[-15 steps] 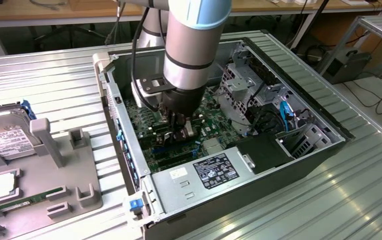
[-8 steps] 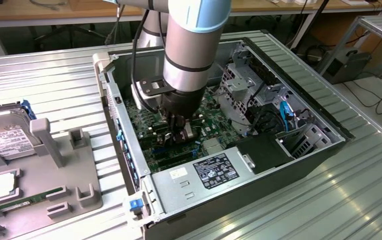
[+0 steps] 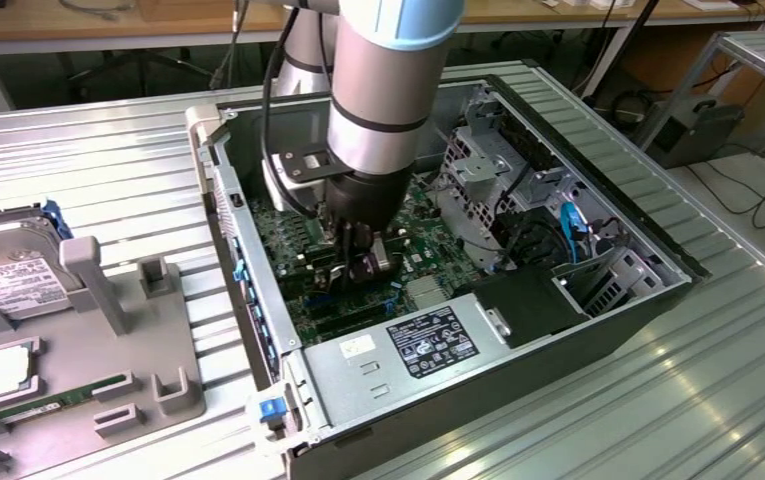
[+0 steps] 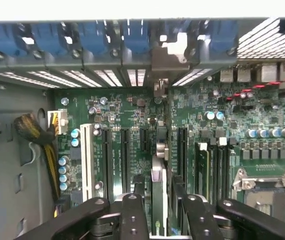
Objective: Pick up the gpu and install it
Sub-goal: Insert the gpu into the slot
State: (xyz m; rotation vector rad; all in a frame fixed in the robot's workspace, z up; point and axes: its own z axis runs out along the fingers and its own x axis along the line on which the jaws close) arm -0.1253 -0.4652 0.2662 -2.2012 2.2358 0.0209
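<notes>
Black two-fingered gripper (image 4: pixel 157 210) straddles thin black gpu (image 4: pixel 158 170) edge-on above green motherboard (image 4: pixel 132 130), 12 o'clock bracket; apparently unseated.

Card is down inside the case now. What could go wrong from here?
1. The thin black expansion card, edge-on between the tool's part-open fingers, sits between parallel black slots; a slight offset could seat it in the wrong one or on the green motherboard.
2. Its silver bracket end may snag the blue rear latches.
</notes>
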